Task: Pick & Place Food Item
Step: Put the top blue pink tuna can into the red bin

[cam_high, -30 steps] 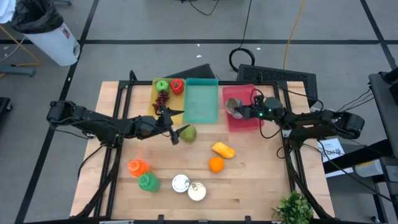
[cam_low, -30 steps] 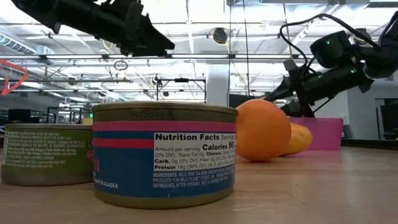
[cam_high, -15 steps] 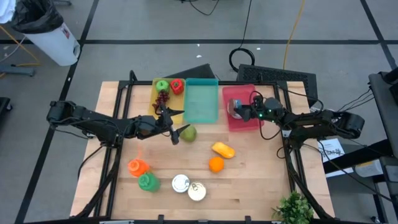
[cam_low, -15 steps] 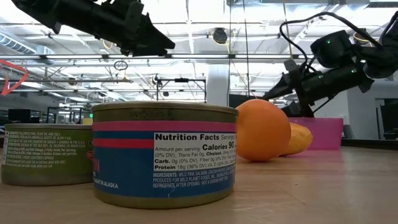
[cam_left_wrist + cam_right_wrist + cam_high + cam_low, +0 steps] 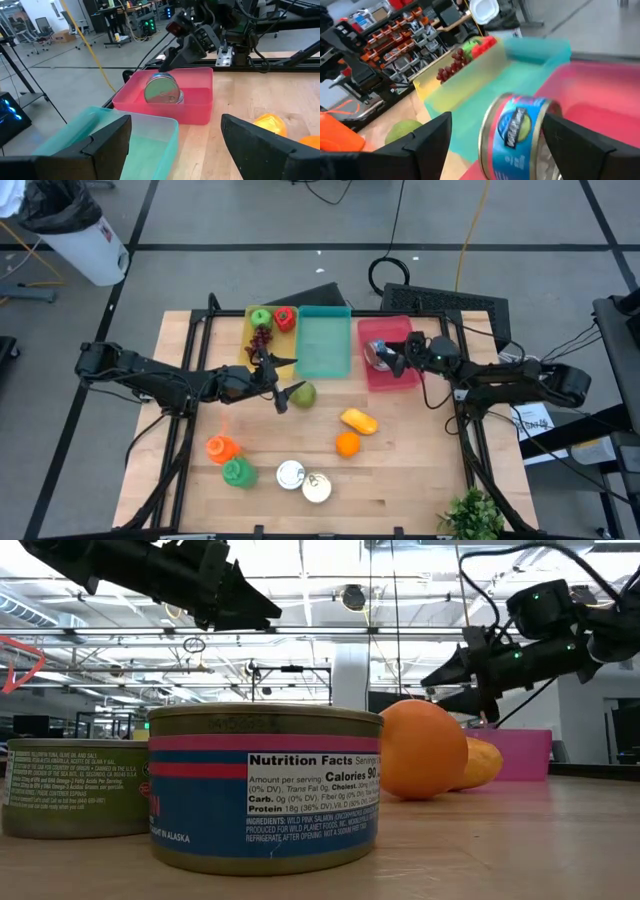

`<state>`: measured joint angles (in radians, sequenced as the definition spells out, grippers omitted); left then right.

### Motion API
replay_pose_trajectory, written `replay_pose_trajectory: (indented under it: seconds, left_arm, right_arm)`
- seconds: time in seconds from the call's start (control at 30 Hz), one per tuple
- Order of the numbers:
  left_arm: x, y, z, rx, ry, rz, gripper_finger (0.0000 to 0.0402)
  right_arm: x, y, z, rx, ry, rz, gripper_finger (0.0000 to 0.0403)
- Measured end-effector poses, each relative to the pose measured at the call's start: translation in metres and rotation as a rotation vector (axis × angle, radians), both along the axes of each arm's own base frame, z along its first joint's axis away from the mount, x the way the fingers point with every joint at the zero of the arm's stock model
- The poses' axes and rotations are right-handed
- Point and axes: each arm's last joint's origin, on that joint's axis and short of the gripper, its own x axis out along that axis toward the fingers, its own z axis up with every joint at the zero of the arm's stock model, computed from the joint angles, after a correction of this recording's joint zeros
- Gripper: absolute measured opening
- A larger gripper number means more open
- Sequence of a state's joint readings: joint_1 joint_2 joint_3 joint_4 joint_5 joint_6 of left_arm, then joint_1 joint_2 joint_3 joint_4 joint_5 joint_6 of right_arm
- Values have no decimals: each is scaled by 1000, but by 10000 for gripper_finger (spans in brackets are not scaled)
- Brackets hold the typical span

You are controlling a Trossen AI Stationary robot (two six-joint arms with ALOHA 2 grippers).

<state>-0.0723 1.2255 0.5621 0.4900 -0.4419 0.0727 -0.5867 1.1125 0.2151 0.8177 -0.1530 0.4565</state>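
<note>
A can with a blue and pink label (image 5: 515, 132) lies tipped on its side inside the pink bin (image 5: 398, 375) at the table's far right; its lid (image 5: 161, 90) faces the left arm. My right gripper (image 5: 392, 358) hangs open just above and to the right of the can, one finger on either side and clear of it. It also shows in the low view (image 5: 445, 680). My left gripper (image 5: 287, 377) is open above mid-table, beside a green fruit (image 5: 304, 394), and holds nothing.
A teal bin (image 5: 325, 345) and a yellow bin (image 5: 250, 345) with red and green produce and grapes stand left of the pink one. On the near half lie a yellow item (image 5: 359, 421), an orange (image 5: 347, 444), two cans (image 5: 303, 480), and an orange and a green item (image 5: 230, 460).
My right gripper has opened and let go of the can, which stays tipped in the pink bin. It has then rolled and risen a little.
</note>
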Motion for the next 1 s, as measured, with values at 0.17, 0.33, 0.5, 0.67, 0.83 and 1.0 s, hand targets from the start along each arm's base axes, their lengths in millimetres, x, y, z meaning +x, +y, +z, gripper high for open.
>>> replay_pose_trajectory:
  seconds: [0.17,0.33,0.5,0.67,0.83,1.0]
  left_arm:
    - [0,0,0,0,0,0,310]
    - [0,0,0,0,0,0,310]
    - [0,0,0,0,0,1,310]
    - [0,0,0,-5,-2,2,310]
    - [0,0,0,-8,-3,2,310]
    - [0,0,0,-15,-6,3,310]
  right_arm:
    - [-2,5,10,-154,32,-46,292]
    - [5,12,18,-235,286,-129,292]
    - [11,18,34,-251,575,-197,292]
    - [14,23,49,-190,652,-165,292]
    - [12,22,48,-176,689,-155,292]
    - [10,14,46,-155,711,-190,292]
